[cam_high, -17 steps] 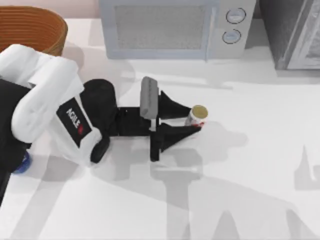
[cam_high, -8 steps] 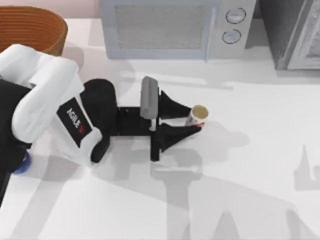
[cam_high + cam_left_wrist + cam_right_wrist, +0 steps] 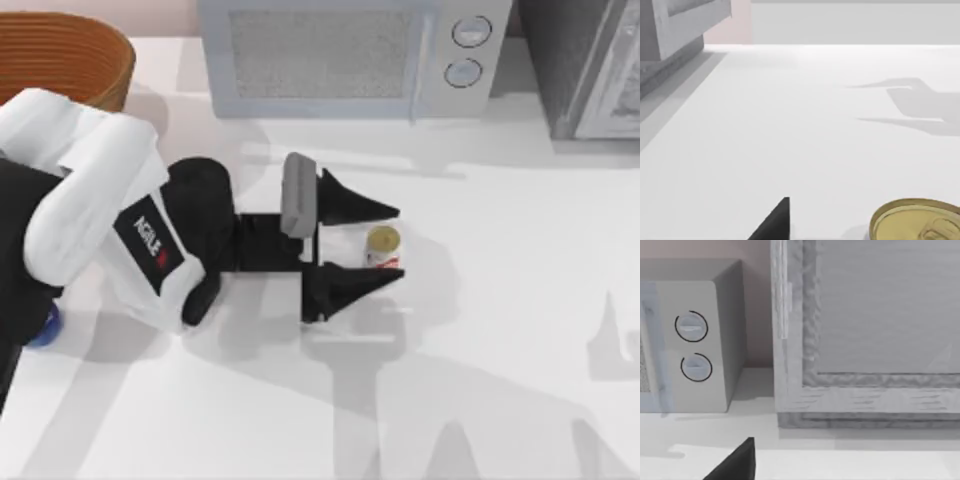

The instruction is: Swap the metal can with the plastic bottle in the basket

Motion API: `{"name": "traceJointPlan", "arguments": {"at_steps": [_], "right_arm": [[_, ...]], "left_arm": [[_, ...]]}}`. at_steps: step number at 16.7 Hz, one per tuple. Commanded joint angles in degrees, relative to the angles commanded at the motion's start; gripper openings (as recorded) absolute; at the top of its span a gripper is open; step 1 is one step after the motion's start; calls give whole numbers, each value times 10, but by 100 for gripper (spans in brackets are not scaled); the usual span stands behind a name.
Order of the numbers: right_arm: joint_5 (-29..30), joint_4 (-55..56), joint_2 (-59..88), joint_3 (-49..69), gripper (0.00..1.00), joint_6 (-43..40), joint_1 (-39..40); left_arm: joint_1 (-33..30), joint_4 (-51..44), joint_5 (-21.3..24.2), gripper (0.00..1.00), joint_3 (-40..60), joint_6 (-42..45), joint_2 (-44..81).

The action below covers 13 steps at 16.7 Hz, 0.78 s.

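The metal can [image 3: 382,244] stands upright on the white table near the middle, gold top up and white and red label showing. My left gripper [image 3: 396,244] is open around it, one black finger [image 3: 358,208] behind the can and one in front, each with a gap to it. In the left wrist view the can's gold top [image 3: 917,222] sits close by a black fingertip [image 3: 775,224]. The basket [image 3: 60,55] is at the back left corner. A blue bit of the plastic bottle [image 3: 45,328] peeks out under my left arm at the left edge. Part of my right gripper [image 3: 735,462] shows in its wrist view.
A microwave [image 3: 350,55] stands at the back behind the can, with a grey cabinet [image 3: 590,70] to its right. The right wrist view faces the microwave's dials [image 3: 690,345] and the cabinet [image 3: 865,330]. The white table [image 3: 500,350] spreads right and forward.
My left gripper has opened and let go of the can. The can, tilted between the fingers before, now stands upright on the table slightly nearer the wrist.
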Motion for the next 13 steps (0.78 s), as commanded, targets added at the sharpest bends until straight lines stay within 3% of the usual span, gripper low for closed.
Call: {"name": "traceJointPlan", "arguments": {"at_steps": [9,13], "right_arm": [[0,0,0,0,100,0,0],[0,0,0,0,100,0,0]], "left_arm": [[2,0,0,100,0,0,0],[29,-51,-45,100,-38,-4,-59]]}}
